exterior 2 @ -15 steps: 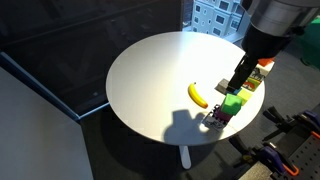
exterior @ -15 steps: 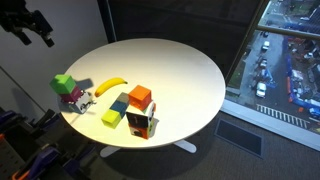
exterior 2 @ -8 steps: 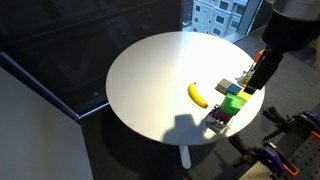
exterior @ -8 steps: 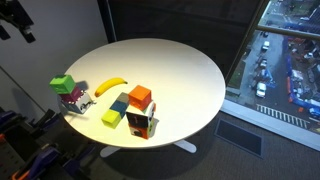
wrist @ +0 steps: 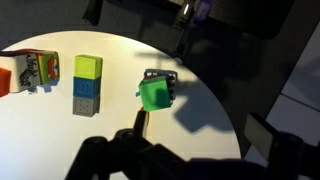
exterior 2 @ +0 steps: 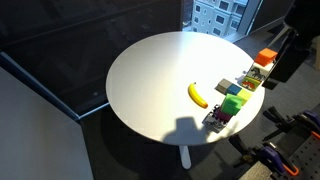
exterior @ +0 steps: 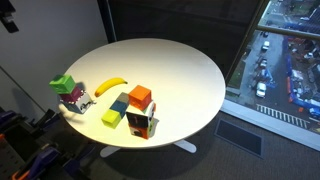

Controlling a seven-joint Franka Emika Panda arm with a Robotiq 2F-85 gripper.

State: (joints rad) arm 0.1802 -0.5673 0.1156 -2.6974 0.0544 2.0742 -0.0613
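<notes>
Withdrawn over the last second, the dark robot arm [exterior 2: 298, 50] has moved from above the blocks to beyond the rim of the round white table [exterior: 175, 65], at 3 o'clock in an exterior view. The jaws appear only as dark silhouettes along the lower edge of the wrist view. They stand open, and nothing shows between them.

The bright green cube [exterior: 63, 84] has not shifted. It rests on a multi-coloured printed block [exterior: 77, 99] at the table's 8 o'clock edge, well apart from the arm and touched by nothing else. Judged from this, the cube stands free of any grip.

A yellow banana [exterior: 110, 86] lies at 3 o'clock of the cube. A yellow-green block [exterior: 111, 118] and a grey-blue block [exterior: 121, 102] touch each other at 5 o'clock of the banana. An orange cube [exterior: 140, 95] stands on top of a printed carton [exterior: 142, 124] just beside them.

The rest of the table is bare, matt and unevenly lit, and it rests on a single pedestal [exterior: 181, 147]. The dark floor [exterior: 250, 150] runs to a window [exterior: 285, 55] that overlooks a city street far below.
</notes>
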